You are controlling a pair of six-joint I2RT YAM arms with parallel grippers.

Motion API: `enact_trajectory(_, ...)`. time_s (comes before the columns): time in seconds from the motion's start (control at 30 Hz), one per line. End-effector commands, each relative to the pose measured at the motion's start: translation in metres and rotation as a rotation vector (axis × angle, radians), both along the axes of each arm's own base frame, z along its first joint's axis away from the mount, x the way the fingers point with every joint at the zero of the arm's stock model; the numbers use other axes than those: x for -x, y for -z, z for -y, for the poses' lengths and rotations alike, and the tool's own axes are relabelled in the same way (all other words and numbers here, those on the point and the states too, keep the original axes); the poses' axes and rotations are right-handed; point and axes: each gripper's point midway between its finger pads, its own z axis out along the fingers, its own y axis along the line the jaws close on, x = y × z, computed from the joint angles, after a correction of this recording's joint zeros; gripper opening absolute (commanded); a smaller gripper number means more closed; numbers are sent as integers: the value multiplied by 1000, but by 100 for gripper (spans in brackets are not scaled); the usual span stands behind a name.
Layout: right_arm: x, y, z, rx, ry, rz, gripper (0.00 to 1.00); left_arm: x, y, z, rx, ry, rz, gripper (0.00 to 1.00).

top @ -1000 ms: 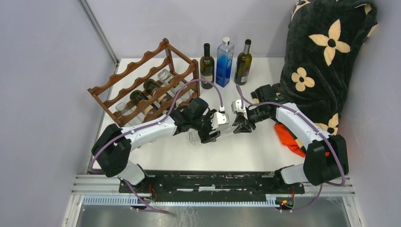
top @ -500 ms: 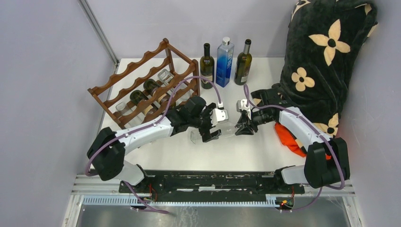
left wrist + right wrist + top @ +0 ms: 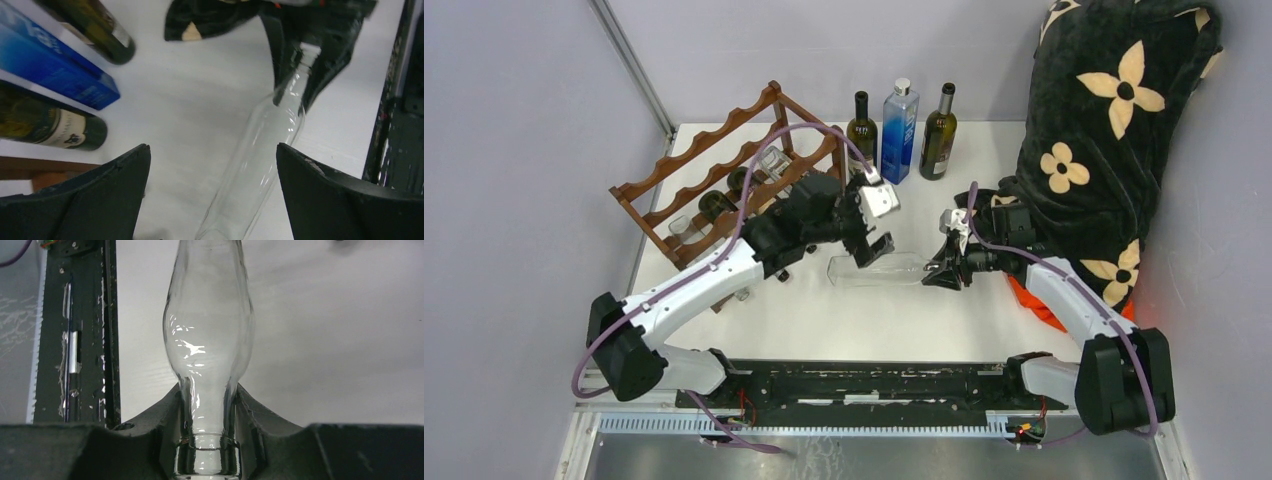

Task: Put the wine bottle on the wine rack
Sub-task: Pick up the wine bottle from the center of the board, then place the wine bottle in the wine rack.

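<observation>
A clear glass wine bottle [image 3: 876, 270] is held on its side in the air above the middle of the white table, neck pointing right. My right gripper [image 3: 942, 268] is shut on its neck; in the right wrist view the fingers [image 3: 170, 410] clamp the neck of the bottle [image 3: 210, 325] just above the lip. My left gripper [image 3: 866, 235] hangs open above and behind the bottle's body, touching nothing. In the left wrist view the bottle [image 3: 260, 150] runs between the wide-apart jaws of the left gripper [image 3: 212, 150], lower down. The reddish-brown wine rack [image 3: 709, 165] stands at the back left with bottles lying in it.
Two dark green bottles [image 3: 861, 140] [image 3: 938, 132] and a blue bottle [image 3: 899, 130] stand at the table's back edge. A black flowered blanket [image 3: 1114, 120] fills the right side, with an orange cloth [image 3: 1034, 290] below it. A black rail runs along the near edge.
My left gripper has opened, let go of the bottle's body and risen back toward the rack. The right gripper, still on the neck, has stayed almost in place.
</observation>
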Motion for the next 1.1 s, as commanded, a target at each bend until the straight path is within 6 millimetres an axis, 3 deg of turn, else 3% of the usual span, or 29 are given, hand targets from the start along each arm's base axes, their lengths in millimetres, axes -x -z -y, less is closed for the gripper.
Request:
enact_trajectory(0.0, -22, -55, -14, -185, 49, 130, 0, -37, -91, -22, 198, -285, -23, 100)
enact_trajectory(0.13, -34, -70, -16, -217, 96, 169, 0, -59, -134, -47, 260, -428, -51, 100)
enact_trajectory(0.3, -50, -94, -17, -296, 183, 190, 0, -75, -163, -80, 311, -568, -32, 100)
enact_trajectory(0.43, -62, -108, -19, -368, 261, 170, 0, -83, -164, -100, 302, -658, -8, 100)
enact_trajectory(0.6, -78, -111, -27, -396, 316, 143, 0, -89, -164, -115, 282, -716, 21, 98)
enact_trajectory(1.07, -98, -117, -57, -461, 350, 111, 0, -91, -161, -131, 227, -763, 57, 98)
